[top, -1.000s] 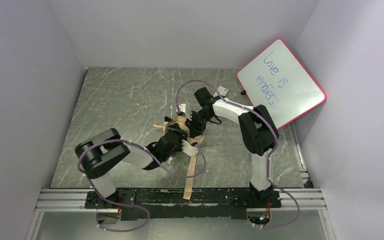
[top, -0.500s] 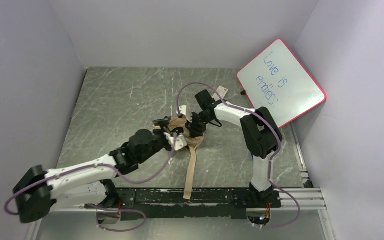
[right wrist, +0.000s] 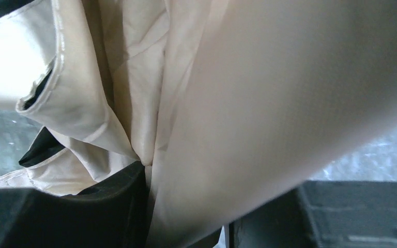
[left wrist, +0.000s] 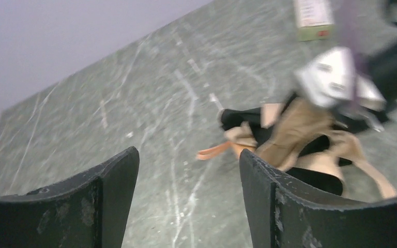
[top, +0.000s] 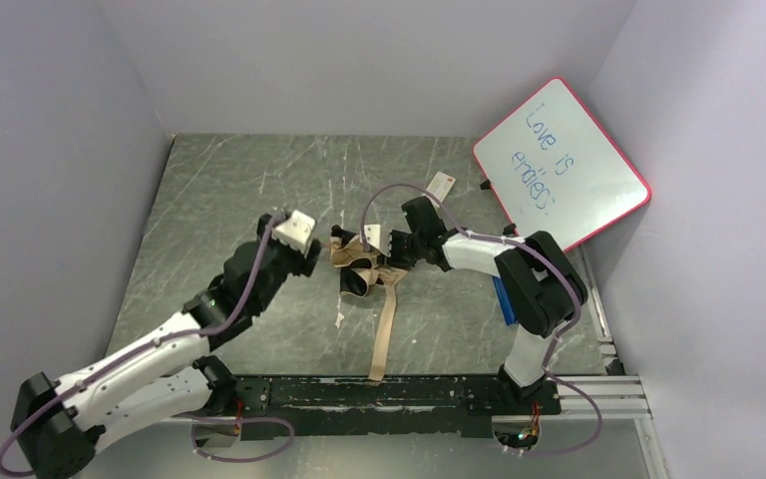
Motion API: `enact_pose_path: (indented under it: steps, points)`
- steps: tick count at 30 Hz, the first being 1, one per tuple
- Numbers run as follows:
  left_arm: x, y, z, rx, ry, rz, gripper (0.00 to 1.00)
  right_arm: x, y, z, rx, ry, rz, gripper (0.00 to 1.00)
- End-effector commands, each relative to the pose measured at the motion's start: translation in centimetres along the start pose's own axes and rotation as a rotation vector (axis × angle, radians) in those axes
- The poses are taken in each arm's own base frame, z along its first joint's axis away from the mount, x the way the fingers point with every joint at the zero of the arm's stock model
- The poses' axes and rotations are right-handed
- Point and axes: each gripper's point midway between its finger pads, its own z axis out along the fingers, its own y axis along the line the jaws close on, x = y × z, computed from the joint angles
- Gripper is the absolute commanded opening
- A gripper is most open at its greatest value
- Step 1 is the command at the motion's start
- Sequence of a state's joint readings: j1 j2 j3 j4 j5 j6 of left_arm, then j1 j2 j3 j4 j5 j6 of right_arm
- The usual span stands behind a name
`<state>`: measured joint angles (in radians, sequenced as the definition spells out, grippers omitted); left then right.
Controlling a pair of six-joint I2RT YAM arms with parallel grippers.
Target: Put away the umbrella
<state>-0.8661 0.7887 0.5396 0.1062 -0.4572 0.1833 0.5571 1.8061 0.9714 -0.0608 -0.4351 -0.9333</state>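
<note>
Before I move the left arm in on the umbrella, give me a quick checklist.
1. Right pincer gripping the umbrella: ok, fabric fills its gap.
2. Left pincer open and empty: ok.
3. Left pincer apart from the umbrella: ok, bare table shows between them.
4. Umbrella bundled tight: not ok, folds lie loose.
5. Strap wrapped around it: not ok, it trails toward the near edge.
6. Umbrella fully collapsed under the fabric: cannot tell.

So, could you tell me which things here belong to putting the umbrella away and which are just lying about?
Job in hand: umbrella, pinched in the right gripper; left gripper, open, apart from it.
Lying about: pink-framed whiteboard; small white box; blue object.
</note>
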Motion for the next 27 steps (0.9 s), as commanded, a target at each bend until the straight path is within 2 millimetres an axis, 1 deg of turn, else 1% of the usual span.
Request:
enact_pose_path:
  steps: [1,3,5,7,10,13,15,18,19,23,27]
  points:
    - [0.1,2.7,2.7,-0.047,0.073,-0.124,0.75,6.3,1.3,-0.2,0.058,0.221,-0.122,0.08]
    - [0.0,3.7,4.1,-0.049,0.072,-0.137,0.78,6.2,1.6,-0.4,0.085,0.225,-0.165,0.08]
    - [-0.1,3.8,5.5,-0.016,0.07,-0.135,0.82,6.1,2.0,-0.6,0.102,0.225,-0.2,0.08]
    - [0.1,3.2,7.0,0.044,0.089,-0.122,0.86,5.9,2.4,-0.7,0.118,0.231,-0.243,0.08]
    - [0.1,2.1,8.9,0.132,0.109,-0.092,0.91,5.4,3.3,-0.8,0.135,0.235,-0.311,0.08]
    - [0.1,-0.2,10.2,0.28,0.122,-0.063,0.95,5.4,4.5,-0.7,0.148,0.24,-0.352,0.08]
    - [0.8,-2.1,10.6,0.4,0.144,-0.042,0.96,5.4,5.0,-0.7,0.165,0.257,-0.389,0.08]
    - [2.4,-4.7,10.8,0.561,0.188,-0.011,0.97,5.3,5.8,-0.4,0.169,0.281,-0.438,0.08]
    - [3.6,-5.5,10.9,0.612,0.228,-0.011,0.97,5.0,5.9,-0.3,0.176,0.275,-0.446,0.07]
    - [6.1,-7.9,11.0,0.778,0.313,-0.009,0.97,4.7,6.3,-0.1,0.192,0.274,-0.469,0.07]
    - [7.4,-10.0,10.5,0.932,0.36,-0.042,0.97,4.4,6.5,0.0,0.191,0.266,-0.469,0.07]
